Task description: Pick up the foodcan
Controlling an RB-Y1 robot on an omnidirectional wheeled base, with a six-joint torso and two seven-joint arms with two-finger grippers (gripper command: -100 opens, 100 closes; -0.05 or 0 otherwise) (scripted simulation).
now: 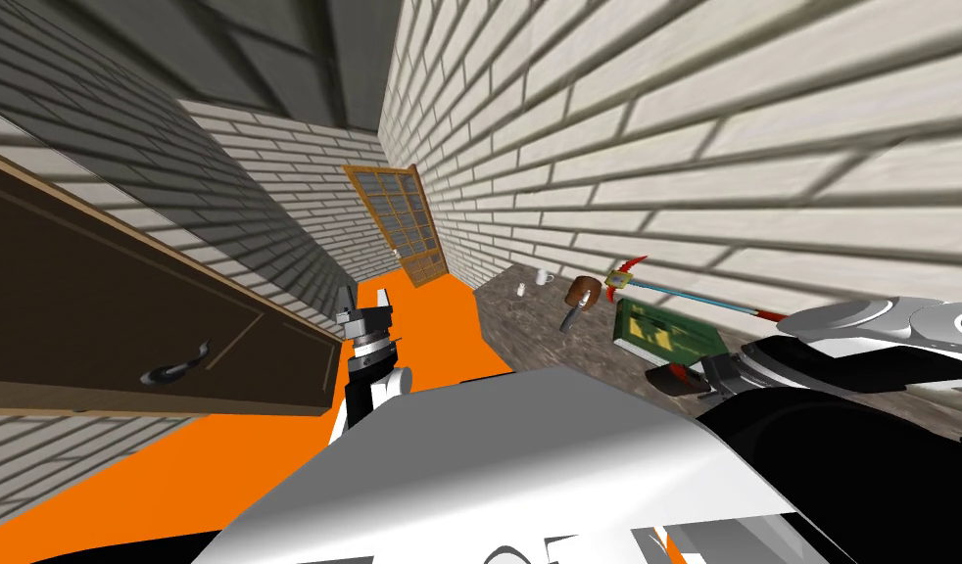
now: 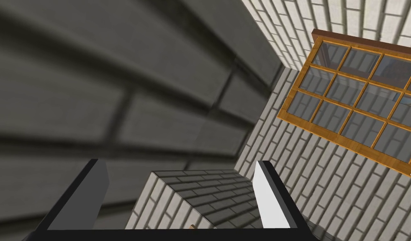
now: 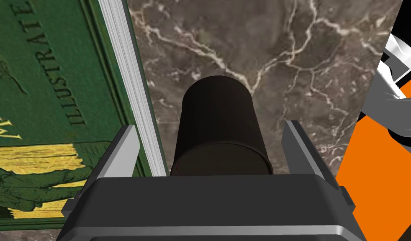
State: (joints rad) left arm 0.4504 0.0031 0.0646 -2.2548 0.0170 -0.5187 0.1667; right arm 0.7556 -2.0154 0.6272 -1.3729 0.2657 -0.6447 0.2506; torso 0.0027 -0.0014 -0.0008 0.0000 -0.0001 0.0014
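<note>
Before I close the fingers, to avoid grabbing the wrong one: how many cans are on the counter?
1: the dark can sits between the right gripper's open fingers, beside the green book. Distant counter items are too small to judge.

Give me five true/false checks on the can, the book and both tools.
1. The right tool is open, with the dark can between its fingers. True.
2. A green book lies beside the can on the marble counter. True.
3. The right tool's fingers press the can's sides. False: a gap shows on each side.
4. The left tool is open and empty. True.
5. The left tool hangs over the counter. False: it is held up over the orange floor, apart from the counter.
</note>
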